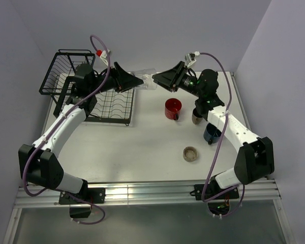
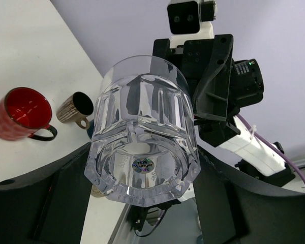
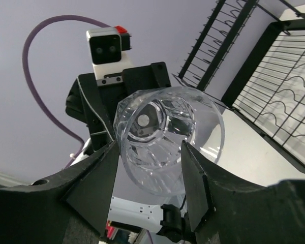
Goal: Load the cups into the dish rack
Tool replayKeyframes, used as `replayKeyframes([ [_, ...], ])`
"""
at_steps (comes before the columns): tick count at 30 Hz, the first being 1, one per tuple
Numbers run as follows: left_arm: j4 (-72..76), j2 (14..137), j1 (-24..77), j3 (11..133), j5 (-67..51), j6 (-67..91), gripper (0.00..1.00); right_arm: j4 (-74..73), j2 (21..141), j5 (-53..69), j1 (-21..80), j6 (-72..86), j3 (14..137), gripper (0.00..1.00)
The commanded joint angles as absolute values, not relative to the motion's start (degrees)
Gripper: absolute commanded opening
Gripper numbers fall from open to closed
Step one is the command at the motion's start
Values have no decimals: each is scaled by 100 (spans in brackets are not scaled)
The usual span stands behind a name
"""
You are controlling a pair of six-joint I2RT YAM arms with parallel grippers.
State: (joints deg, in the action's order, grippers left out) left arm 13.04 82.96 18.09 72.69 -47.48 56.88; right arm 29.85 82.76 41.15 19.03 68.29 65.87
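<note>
Jaws of left gripper (image 2: 142,158) clasp faceted clear glass (image 2: 142,109), sticker (image 2: 142,164) on base.

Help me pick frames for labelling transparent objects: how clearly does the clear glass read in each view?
Top external: the clear glass is faint, nearly washed into the pale background. Left wrist: sharp and frame-filling, bright highlights on its base rim. Right wrist: crisp rim, shapes behind it warped by refraction.

White arm links (image 1: 66,122), black joints (image 1: 254,157), purple cables (image 3: 25,58), white wrist camera (image 3: 108,44), red tab (image 3: 121,29)
</note>
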Motion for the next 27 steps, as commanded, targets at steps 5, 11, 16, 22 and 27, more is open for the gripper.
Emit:
replayKeyframes([
  [5, -426, 7945, 1679, 8486, -3722, 4232, 0, 2154, 7787, 3683, 1513, 6355, 6399, 61],
  [11, -3327, 8900, 1661, 10420, -1313, 2876, 0, 679, 7410, 2693, 1345, 5503, 6494, 61],
  [16, -4024, 9886, 1661, 11310, 251, 2611, 0, -200, 7234, 2198, 1354, 4932, 6688, 62],
  [22, -4658, 11249, 1670, 12515, 1159, 2408, 0, -694, 7163, 1916, 1362, 4553, 6767, 62],
  [27, -4894, 12066, 1670, 13104, 1230, 2382, 0, -791, 7251, 1951, 1362, 4421, 6732, 62],
])
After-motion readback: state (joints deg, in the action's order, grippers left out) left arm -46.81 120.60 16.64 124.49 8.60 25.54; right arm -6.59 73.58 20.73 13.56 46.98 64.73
